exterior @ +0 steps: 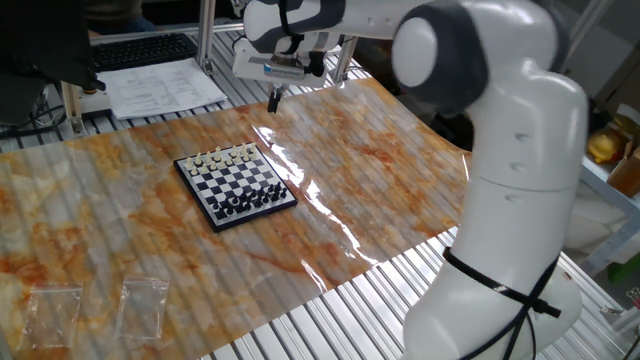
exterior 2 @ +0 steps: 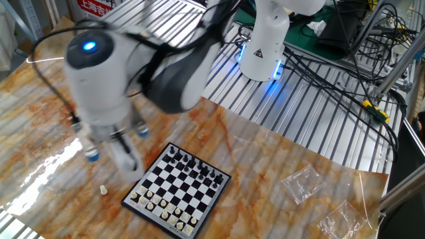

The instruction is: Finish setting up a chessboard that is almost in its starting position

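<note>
The board (exterior: pixel 236 185) lies on the surface (exterior: pixel 380 180) with one white piece (exterior 2: pixel 103 190) stray beside it, so the hand (exterior: pixel 273 101) hangs off-board, likely heading for that piece. Its fingers are shut and hold nothing.

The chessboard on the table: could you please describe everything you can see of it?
The chessboard is a small square board with black and white squares and a dark border. It lies flat on the orange marbled table cover. Tiny white pieces line one edge, black pieces the opposite. Nothing grips it; the gripper hangs off to its side.
</note>
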Tool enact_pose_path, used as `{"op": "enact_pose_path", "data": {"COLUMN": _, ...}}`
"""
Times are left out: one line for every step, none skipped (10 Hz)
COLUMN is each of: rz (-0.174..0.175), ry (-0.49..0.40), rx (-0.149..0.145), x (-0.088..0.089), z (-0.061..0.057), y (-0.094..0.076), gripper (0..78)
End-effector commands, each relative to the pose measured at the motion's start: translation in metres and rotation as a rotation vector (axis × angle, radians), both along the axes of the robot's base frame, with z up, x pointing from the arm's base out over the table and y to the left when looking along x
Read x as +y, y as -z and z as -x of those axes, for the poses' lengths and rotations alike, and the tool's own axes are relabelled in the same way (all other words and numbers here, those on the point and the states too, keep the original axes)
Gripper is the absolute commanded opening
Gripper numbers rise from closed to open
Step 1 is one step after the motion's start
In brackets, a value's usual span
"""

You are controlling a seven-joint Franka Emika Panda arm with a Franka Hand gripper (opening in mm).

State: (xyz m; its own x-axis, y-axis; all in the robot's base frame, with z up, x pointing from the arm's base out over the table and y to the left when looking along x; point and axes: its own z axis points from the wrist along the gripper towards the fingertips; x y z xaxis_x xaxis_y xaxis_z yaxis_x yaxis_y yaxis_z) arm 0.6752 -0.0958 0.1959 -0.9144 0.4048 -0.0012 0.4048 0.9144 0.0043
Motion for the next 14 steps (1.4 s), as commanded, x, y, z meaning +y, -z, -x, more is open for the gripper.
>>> {"op": "enact_pose_path", "data": {"rz": 0.008, "ry": -0.039, "rx": -0.005, "x": -0.0239, "z": -0.0210, "y": 0.0061, "gripper": 0.0}}
{"op": "enact_pose_path", "data": {"rz": 0.008, "ry": -0.046, "rx": -0.005, "x": -0.0232, "z": -0.0191, "y": 0.0070, "gripper": 0.0}}
{"op": "enact_pose_path", "data": {"rz": 0.007, "ry": -0.046, "rx": -0.005, "x": -0.0232, "z": -0.0191, "y": 0.0070, "gripper": 0.0}}
{"op": "enact_pose_path", "data": {"rz": 0.004, "ry": -0.048, "rx": -0.009, "x": -0.0232, "z": -0.0191, "y": 0.0070, "gripper": 0.0}}
{"op": "enact_pose_path", "data": {"rz": -0.018, "ry": -0.035, "rx": -0.009, "x": -0.0232, "z": -0.0191, "y": 0.0070, "gripper": 0.0}}
{"op": "enact_pose_path", "data": {"rz": -0.030, "ry": -0.005, "rx": -0.008, "x": -0.0232, "z": -0.0191, "y": 0.0070, "gripper": 0.0}}
{"op": "enact_pose_path", "data": {"rz": -0.022, "ry": 0.035, "rx": -0.005, "x": -0.0232, "z": -0.0191, "y": 0.0070, "gripper": 0.0}}
{"op": "enact_pose_path", "data": {"rz": -0.009, "ry": 0.072, "rx": 0.033, "x": -0.0232, "z": -0.0191, "y": 0.0070, "gripper": 0.0}}
{"op": "enact_pose_path", "data": {"rz": 0.001, "ry": 0.089, "rx": 0.066, "x": -0.0232, "z": -0.0191, "y": 0.0070, "gripper": 0.0}}
{"op": "enact_pose_path", "data": {"rz": 0.008, "ry": 0.086, "rx": 0.081, "x": -0.0232, "z": -0.0191, "y": 0.0070, "gripper": 0.0}}
{"op": "enact_pose_path", "data": {"rz": 0.009, "ry": 0.081, "rx": 0.087, "x": -0.0232, "z": -0.0191, "y": 0.0070, "gripper": 0.0}}
{"op": "enact_pose_path", "data": {"rz": 0.006, "ry": 0.062, "rx": 0.109, "x": -0.0232, "z": -0.0191, "y": 0.0070, "gripper": 0.0}}
{"op": "enact_pose_path", "data": {"rz": 0.006, "ry": 0.062, "rx": 0.109, "x": -0.0232, "z": -0.0191, "y": 0.0070, "gripper": 0.0}}
{"op": "enact_pose_path", "data": {"rz": 0.033, "ry": 0.069, "rx": 0.105, "x": -0.0232, "z": -0.0191, "y": 0.0070, "gripper": 0.0}}
